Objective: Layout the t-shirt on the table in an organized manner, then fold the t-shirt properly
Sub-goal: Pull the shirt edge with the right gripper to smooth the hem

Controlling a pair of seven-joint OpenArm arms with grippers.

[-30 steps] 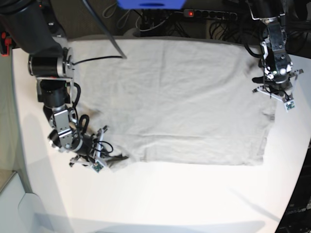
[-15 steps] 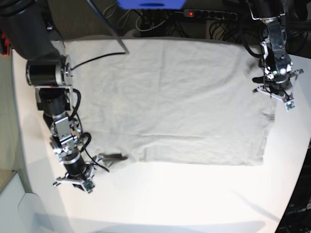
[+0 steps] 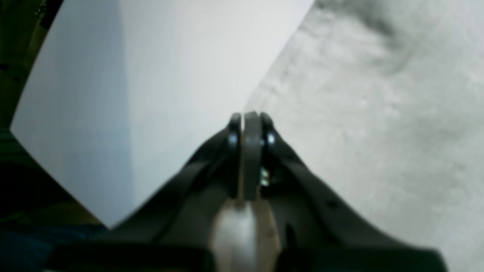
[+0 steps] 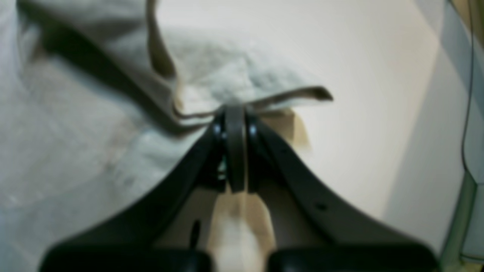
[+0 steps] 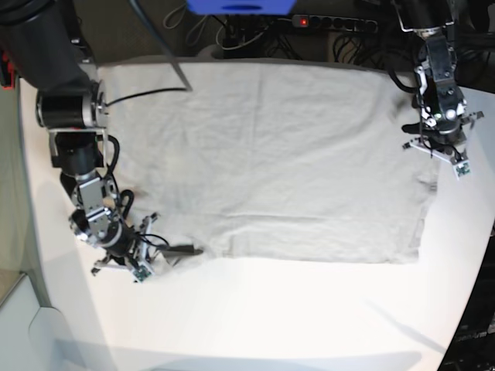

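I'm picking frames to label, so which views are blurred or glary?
Both wrist views are soft: the left tool and right tool look blurry against the t-shirt. The base view is sharper, with glare on the near table.

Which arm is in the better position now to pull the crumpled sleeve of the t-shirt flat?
Probably the right. The right gripper is shut on the crumpled sleeve edge of the t-shirt, beside bare table. The left gripper is shut and empty at the opposite, already flat edge.
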